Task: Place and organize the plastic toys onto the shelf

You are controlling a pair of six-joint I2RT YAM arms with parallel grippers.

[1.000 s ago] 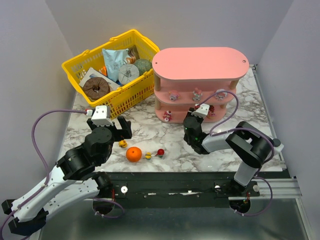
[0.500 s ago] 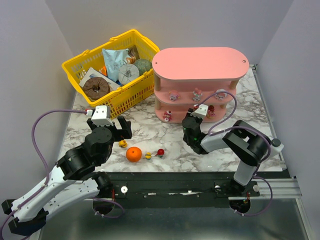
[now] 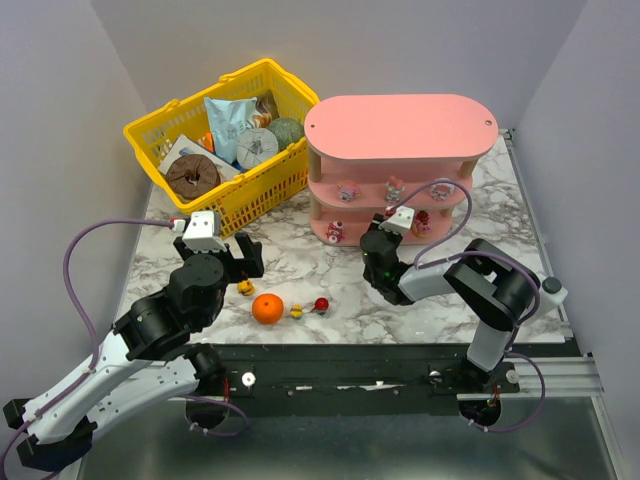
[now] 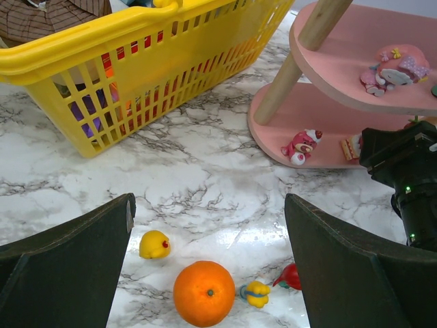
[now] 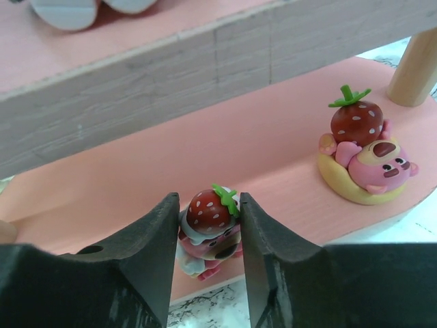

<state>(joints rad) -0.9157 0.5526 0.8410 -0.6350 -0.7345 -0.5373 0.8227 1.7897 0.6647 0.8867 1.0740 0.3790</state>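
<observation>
Pinching a strawberry-capped pink figurine (image 5: 208, 222) upright between them, the jaws of the right arm (image 3: 450, 282) sit at the front lip of the lowest board (image 5: 273, 137) of the pink three-tier shelf (image 3: 400, 125). Whether the toy's base already rests on that board or hangs just off its edge I cannot tell. Bare board lies straight ahead of the jaws, so the release, as I judge it, turns on carrying the toy a little further inward. Off to the right on the same board, apart from the jaws, lies a pink bear figurine (image 5: 365, 167) with a strawberry on its body.

The jaws of the left arm (image 3: 150, 320) are spread wide and empty above the near edge of the marble surface (image 4: 205, 171). Below them lie a yellow duck (image 4: 153, 244), a small yellow toy (image 4: 254, 292) and a red toy (image 4: 290, 277), around an orange. That arm is clearly the nearer to those three.
</observation>
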